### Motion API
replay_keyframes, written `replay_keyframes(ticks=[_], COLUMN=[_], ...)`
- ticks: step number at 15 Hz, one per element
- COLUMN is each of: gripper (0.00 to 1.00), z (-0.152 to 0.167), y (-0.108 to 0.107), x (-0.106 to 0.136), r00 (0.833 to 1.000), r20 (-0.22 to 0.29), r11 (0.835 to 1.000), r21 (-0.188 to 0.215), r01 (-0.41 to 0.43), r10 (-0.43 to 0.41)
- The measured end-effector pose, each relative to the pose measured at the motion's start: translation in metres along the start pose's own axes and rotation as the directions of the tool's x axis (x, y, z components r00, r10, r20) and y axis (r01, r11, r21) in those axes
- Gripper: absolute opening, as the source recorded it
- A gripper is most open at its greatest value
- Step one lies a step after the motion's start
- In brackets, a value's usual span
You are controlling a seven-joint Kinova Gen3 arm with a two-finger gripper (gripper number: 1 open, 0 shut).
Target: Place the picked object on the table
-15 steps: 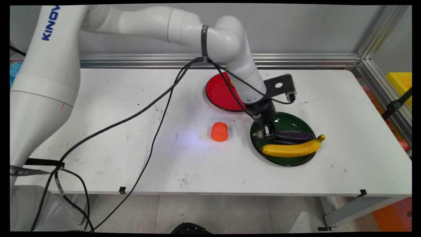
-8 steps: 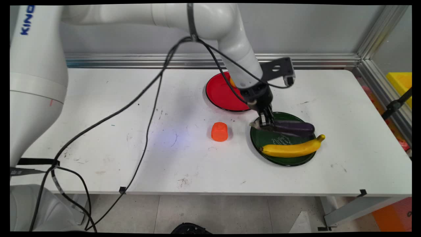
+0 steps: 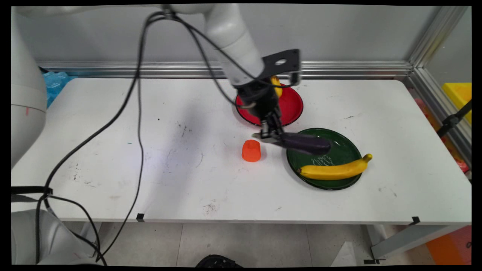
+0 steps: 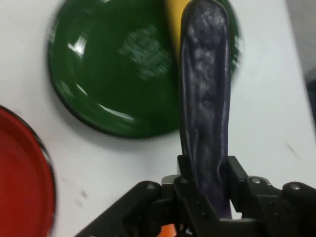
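Jaws (image 3: pixel 272 132) pinch eggplant (image 3: pixel 305 143), lifted over green plate (image 3: pixel 344 145). Main view alone shows whole orange cup (image 3: pixel 251 150) and whole banana (image 3: pixel 333 170).

Even, bright overhead light leaves only soft shadows on the table (image 3: pixel 113 158), glare streaks the green plate (image 4: pixel 98 103) in the hand view, where the plates and table look smeared, while the main view stays mostly crisp.

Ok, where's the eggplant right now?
In the main view the eggplant is held in the gripper, lifted over the left edge of the green plate, between the orange cup and the banana.
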Motion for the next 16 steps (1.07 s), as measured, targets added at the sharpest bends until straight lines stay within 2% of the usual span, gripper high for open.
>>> replay_keyframes(ticks=[5, 9, 12, 16], gripper=[0.00, 0.00, 0.00, 0.00], z=[-0.023, -0.018, 0.001, 0.031], y=[0.033, 0.049, 0.054, 0.052], x=[-0.045, -0.076, -0.091, -0.102], r00=[0.994, 0.981, 0.973, 0.970], r20=[0.052, 0.080, 0.091, 0.100], r11=[0.992, 0.978, 0.971, 0.969], r21=[-0.079, -0.123, -0.132, -0.128], r01=[-0.096, -0.166, -0.201, -0.210], r10=[0.100, 0.177, 0.214, 0.223])
